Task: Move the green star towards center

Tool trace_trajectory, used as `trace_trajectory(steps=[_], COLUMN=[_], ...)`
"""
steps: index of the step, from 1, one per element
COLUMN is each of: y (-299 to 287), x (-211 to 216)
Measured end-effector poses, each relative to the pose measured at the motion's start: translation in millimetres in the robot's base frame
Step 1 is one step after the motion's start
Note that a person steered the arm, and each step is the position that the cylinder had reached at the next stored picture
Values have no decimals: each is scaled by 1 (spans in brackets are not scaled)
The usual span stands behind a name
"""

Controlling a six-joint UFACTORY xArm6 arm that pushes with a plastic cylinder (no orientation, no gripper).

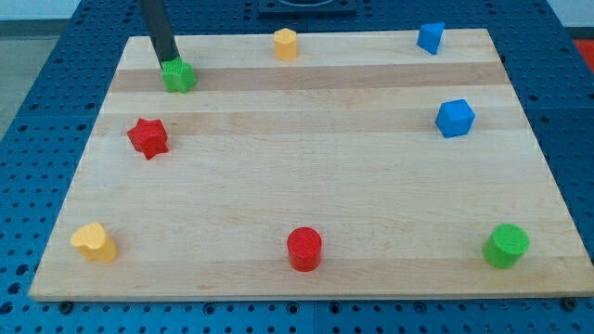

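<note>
The green star (180, 77) lies near the board's top left corner. My tip (168, 61) stands right at the star's upper left side, touching it or nearly so. The dark rod rises from there out of the view's top. The star is far to the left of and above the board's middle.
A red star (148, 137) lies below the green star. A yellow block (285, 44) and a blue block (430, 37) sit at the top edge, a blue cube (455, 118) at the right. A yellow heart (95, 242), red cylinder (303, 249) and green cylinder (506, 246) line the bottom.
</note>
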State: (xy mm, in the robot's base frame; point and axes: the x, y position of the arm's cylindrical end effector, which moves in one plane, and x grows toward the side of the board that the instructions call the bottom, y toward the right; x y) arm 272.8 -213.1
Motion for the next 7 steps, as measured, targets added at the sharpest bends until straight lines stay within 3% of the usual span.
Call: trace_trajectory(steps=[1,5,7], y=[7,-30,33], x=[25,42,44])
